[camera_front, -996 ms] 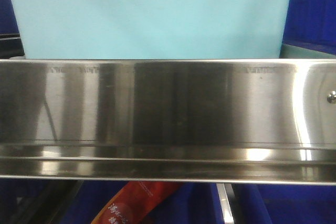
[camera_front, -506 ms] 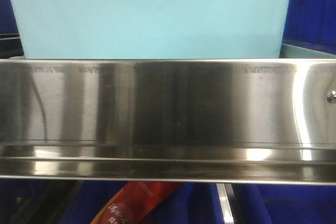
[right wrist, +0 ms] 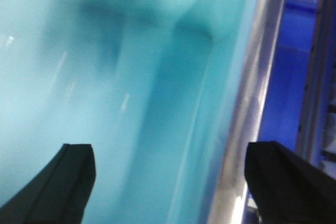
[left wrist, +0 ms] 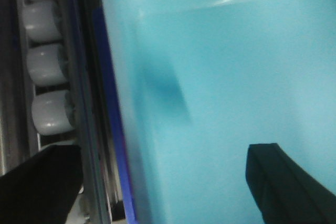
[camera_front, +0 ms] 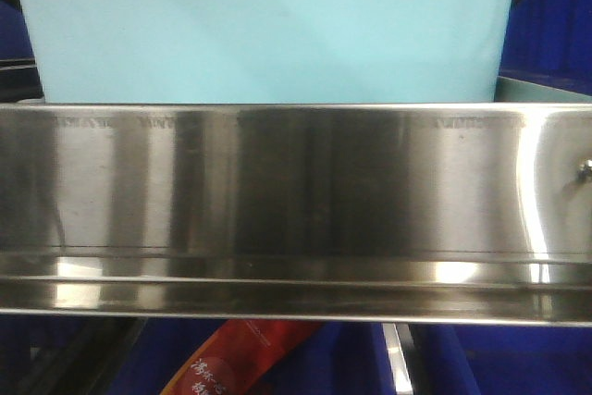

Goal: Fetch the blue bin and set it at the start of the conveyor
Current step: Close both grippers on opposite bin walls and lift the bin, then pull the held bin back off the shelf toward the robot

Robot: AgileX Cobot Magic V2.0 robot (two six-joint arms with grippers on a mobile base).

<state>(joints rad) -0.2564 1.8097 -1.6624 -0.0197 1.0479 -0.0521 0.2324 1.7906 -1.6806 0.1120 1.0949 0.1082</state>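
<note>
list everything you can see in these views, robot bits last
blue bin: one, pale turquoise, on the shelf behind the rail
shelf rail: one, shiny steel, across the middle of the front view
bolt: one, steel, right end of the rail
dark blue bins: count unclear, royal blue, beside the blue bin and below the rail
red packet: one, red with pale print, below the rail
rollers: at least four, grey-white, in a row left of the blue bin
left tool: one, black, open, one finger over the blue bin, one outside it
right tool: one, black, open, straddling the blue bin's rim
</note>
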